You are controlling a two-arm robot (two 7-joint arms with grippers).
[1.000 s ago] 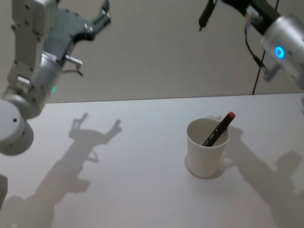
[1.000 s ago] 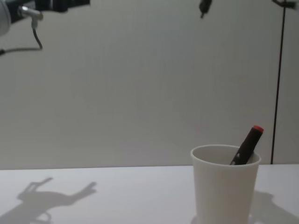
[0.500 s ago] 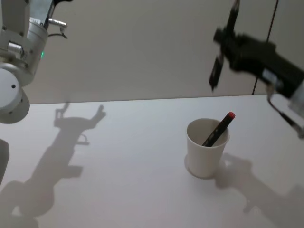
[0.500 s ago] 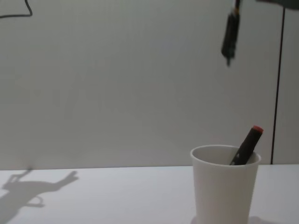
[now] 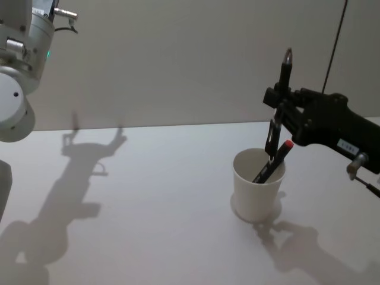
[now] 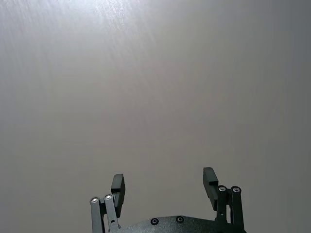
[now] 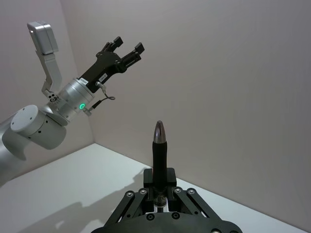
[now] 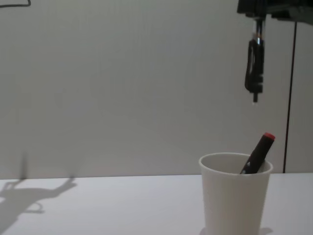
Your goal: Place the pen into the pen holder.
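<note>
- Black pen (image 8: pixel 255 66) hangs near-vertical, tip up, clamped in right gripper (image 5: pixel 279 104), upper right of chest frame
- White pen holder (image 8: pixel 235 193) directly below at lower right, already holding a red-capped marker (image 8: pixel 258 152)
- Left gripper (image 6: pixel 164 190) spread, holding nothing, parked high

Left arm (image 5: pixel 21 53): silver-white rounded joints, green LED, thin cable. Right gripper (image 5: pixel 279 110): matte black housing, small white label, visible screws, black fingers (image 7: pixel 167 177).
</note>
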